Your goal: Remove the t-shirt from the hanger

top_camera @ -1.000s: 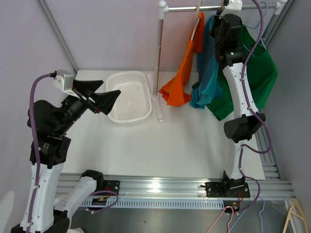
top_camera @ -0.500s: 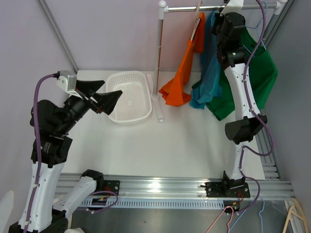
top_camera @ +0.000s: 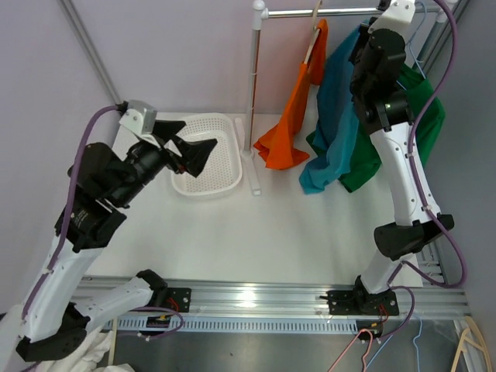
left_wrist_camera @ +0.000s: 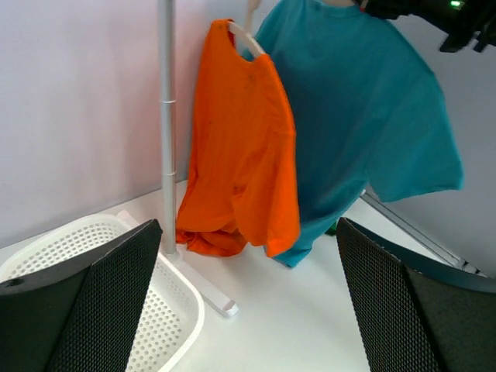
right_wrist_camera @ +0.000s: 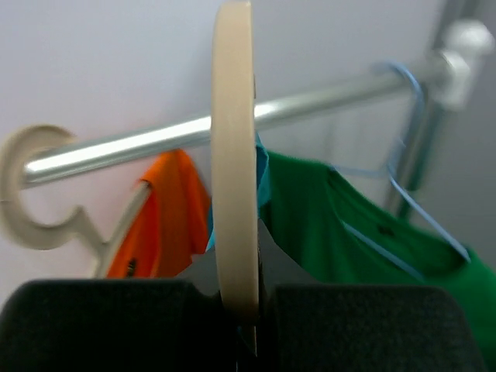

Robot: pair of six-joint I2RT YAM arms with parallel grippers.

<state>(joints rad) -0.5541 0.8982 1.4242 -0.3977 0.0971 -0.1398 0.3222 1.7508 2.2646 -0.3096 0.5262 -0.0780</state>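
Note:
A teal t-shirt hangs from a cream hanger. My right gripper is shut on that hanger's hook, just in front of the metal rail; in the right wrist view the jaws pinch the hook edge-on. The shirt drapes down and to the left, its hem near the table. It also shows in the left wrist view. My left gripper is open and empty, above the white basket and pointing at the rack.
An orange shirt hangs on another cream hanger to the left, a green shirt on a blue wire hanger to the right. The rack's white upright pole and foot stand beside the basket.
My right gripper has moved right and toward the camera with the hanger, and the teal shirt has swung out and spread. My left arm has moved right toward the rack.

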